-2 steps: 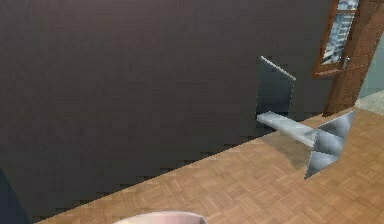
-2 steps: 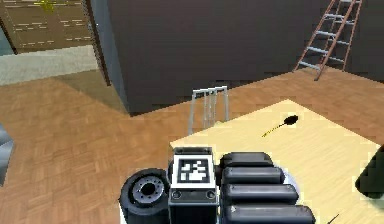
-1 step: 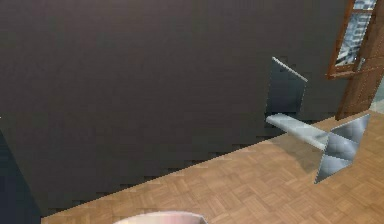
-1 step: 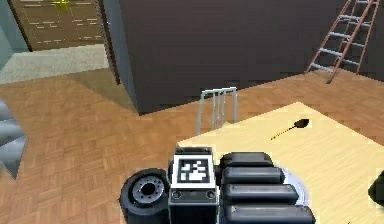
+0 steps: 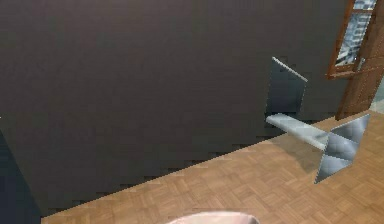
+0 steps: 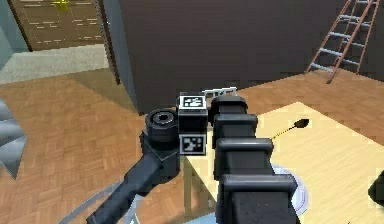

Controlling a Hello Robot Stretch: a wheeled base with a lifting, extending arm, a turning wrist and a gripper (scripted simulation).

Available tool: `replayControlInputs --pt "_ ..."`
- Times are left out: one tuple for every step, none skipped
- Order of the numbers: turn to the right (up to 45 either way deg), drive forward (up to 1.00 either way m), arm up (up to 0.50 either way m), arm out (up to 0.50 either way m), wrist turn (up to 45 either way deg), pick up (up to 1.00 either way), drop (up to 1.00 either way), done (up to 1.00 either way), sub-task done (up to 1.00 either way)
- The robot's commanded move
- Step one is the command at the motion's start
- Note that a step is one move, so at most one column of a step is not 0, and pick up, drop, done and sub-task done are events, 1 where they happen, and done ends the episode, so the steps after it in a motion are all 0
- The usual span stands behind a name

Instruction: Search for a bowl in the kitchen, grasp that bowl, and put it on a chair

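Arm (image 6: 245, 170) tucked at 6 o'clock, likely for driving | hand (image 6: 118, 198) 8 o'clock, hold cannot tell | surface (image 6: 330, 150) 4 o'clock | search phase

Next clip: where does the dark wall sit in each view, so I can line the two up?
Forward view: the dark wall spans the left and middle, top edge down to the floor line.
Arm side view: a dark wall, likely the same, crosses the top from left of middle to the right edge, behind the ladder.
Shared landmark: the wood floor at its foot.
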Motion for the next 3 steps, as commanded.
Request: replayControlInputs --pt "0.0 0.00 0.00 0.00 45.0 0.00 0.00 0.00 0.00" --pt "0.0 0.00 0.00 0.00 45.0 0.00 0.00 0.00 0.00" --pt "0.0 0.00 0.00 0.00 42.0 0.00 0.00 0.00 0.00"
